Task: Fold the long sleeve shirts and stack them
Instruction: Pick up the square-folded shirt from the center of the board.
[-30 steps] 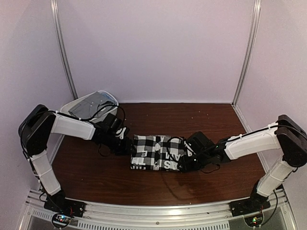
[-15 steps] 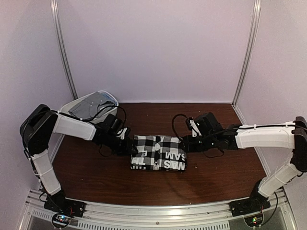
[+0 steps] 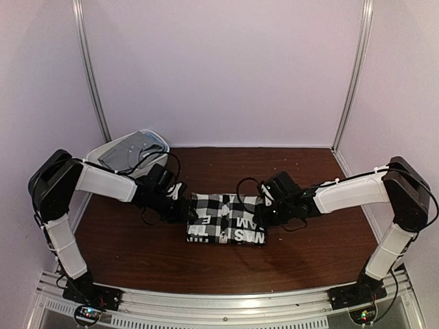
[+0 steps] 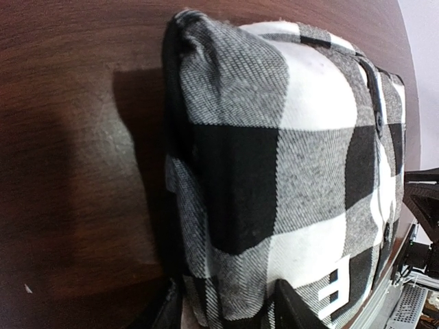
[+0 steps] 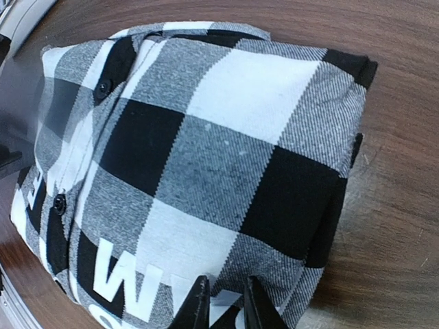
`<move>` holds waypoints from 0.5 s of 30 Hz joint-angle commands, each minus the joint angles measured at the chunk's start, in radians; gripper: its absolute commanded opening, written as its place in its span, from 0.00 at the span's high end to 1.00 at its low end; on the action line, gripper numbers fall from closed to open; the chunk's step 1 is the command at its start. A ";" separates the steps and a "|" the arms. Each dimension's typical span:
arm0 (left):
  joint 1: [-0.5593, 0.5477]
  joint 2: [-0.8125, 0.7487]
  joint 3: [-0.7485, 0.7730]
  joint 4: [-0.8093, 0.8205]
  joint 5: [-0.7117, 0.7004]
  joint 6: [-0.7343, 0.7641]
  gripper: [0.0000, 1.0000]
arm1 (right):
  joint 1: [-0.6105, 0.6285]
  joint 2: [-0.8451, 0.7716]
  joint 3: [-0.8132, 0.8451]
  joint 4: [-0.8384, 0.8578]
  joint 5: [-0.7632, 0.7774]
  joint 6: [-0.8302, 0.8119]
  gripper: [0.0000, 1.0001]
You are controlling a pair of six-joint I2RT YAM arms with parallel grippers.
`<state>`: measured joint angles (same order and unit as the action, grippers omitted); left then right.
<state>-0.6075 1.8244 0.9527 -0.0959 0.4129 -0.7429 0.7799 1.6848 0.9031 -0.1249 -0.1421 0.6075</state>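
Nearest to us, on the dark brown wood-grain table (image 3: 309, 257), the checked shirt (image 3: 226, 218) is lying folded into a thick rectangular packet, in the middle between the 2 arms. Its cloth is showing a coarse woven texture, with big black, white and grey squares. Along its near edge, large white block letters (image 5: 127, 284) are running across the squares. We are reading an M and an S there, but we cannot tell the whole word. 2 small round black buttons (image 5: 103, 88) are sitting on the placket.

The left gripper (image 4: 230, 312) is pinching the left edge of the packet, and the thick cloth is filling the gap between its dark fingers. The right gripper (image 5: 225, 305) is pinching the right edge, with its fingers standing close together and a thin fold of cloth between them.

Farther back, at the left corner of the table, the white oval plastic tub (image 3: 94, 153) is holding the plain grey shirt (image 3: 134, 147), which is lying crumpled inside.
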 commanded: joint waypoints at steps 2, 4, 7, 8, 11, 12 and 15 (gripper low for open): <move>0.008 0.020 -0.040 0.015 0.025 -0.005 0.53 | -0.019 0.012 -0.066 0.053 -0.001 0.025 0.80; 0.008 0.029 -0.051 0.037 0.043 -0.011 0.53 | -0.019 0.018 -0.076 0.065 -0.008 0.031 0.80; 0.008 0.046 -0.063 0.057 0.057 -0.018 0.55 | -0.019 0.033 -0.079 0.071 -0.014 0.037 0.81; 0.008 0.052 -0.063 0.061 0.063 -0.023 0.56 | -0.019 0.037 -0.078 0.071 -0.016 0.037 0.81; 0.004 0.067 -0.060 0.076 0.082 -0.034 0.61 | -0.019 0.044 -0.079 0.074 -0.023 0.040 0.81; 0.001 0.070 -0.059 0.081 0.088 -0.039 0.63 | -0.019 0.045 -0.079 0.074 -0.026 0.039 0.81; -0.005 0.075 -0.058 0.103 0.115 -0.062 0.73 | -0.019 0.047 -0.076 0.075 -0.030 0.038 0.81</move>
<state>-0.6014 1.8557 0.9192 0.0181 0.4969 -0.7750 0.7658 1.7126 0.8371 -0.0612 -0.1593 0.6361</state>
